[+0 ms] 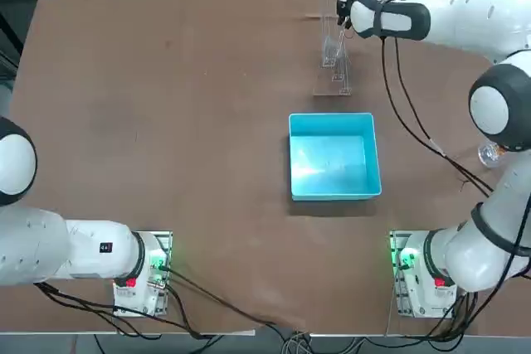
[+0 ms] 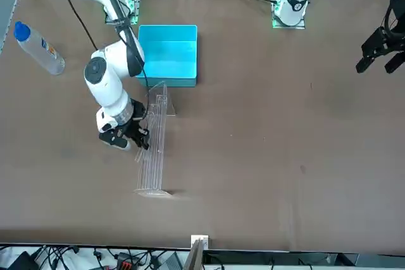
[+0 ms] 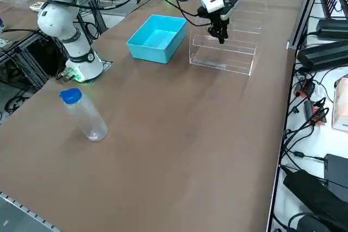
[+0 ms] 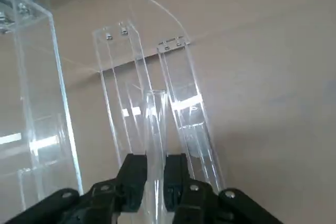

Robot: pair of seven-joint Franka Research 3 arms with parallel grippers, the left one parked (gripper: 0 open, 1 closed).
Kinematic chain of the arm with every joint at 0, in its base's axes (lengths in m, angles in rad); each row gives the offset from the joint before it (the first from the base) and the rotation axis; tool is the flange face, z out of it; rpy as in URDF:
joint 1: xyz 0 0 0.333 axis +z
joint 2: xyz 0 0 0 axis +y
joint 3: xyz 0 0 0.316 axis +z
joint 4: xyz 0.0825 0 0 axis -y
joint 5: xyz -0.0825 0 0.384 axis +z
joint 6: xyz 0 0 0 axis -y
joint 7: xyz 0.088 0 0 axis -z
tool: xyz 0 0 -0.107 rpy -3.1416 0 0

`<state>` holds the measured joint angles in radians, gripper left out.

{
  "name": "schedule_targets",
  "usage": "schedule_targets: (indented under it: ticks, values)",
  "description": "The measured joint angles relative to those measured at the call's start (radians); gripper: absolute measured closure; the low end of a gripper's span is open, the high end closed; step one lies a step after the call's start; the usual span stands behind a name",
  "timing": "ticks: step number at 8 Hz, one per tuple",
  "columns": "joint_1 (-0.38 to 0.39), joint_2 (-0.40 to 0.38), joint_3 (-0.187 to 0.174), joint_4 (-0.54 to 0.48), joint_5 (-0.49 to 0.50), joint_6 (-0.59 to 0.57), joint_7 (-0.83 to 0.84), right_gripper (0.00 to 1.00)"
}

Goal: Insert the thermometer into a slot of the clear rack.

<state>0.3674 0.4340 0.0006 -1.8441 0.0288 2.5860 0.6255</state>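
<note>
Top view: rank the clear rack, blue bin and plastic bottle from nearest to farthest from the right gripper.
1. Clear rack: right beside the right gripper, which holds the thermometer at it.
2. Blue bin: mid-table, toward the bases.
3. Plastic bottle: at the right edge, partly hidden behind the arm.

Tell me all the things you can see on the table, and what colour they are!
Clear rack: one, see-through, far side of the table from the robot, beyond the bin.
Thermometer: one, clear glass, held upright between the fingers, right by the rack.
Bin: one, blue, mid-table, between rack and robot.
Bottle: one, clear with blue cap, standing near the table's right edge.
Right gripper: one, black, shut on the thermometer at the rack.
</note>
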Motion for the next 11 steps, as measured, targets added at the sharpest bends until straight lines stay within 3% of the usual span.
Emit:
schedule_targets:
  ticks: [4, 5, 8, 11]
  values:
    - [0.008, 0.006, 0.0, 0.0, -0.011, 0.0, 0.0, 0.75]
    - [0.011, 0.006, 0.0, 0.0, -0.013, 0.0, 0.0, 0.6]
    - [0.018, 0.007, -0.011, 0.001, -0.025, 0.0, -0.003, 0.02]
    - [0.017, -0.004, -0.017, 0.012, -0.036, -0.04, -0.044, 0.0]
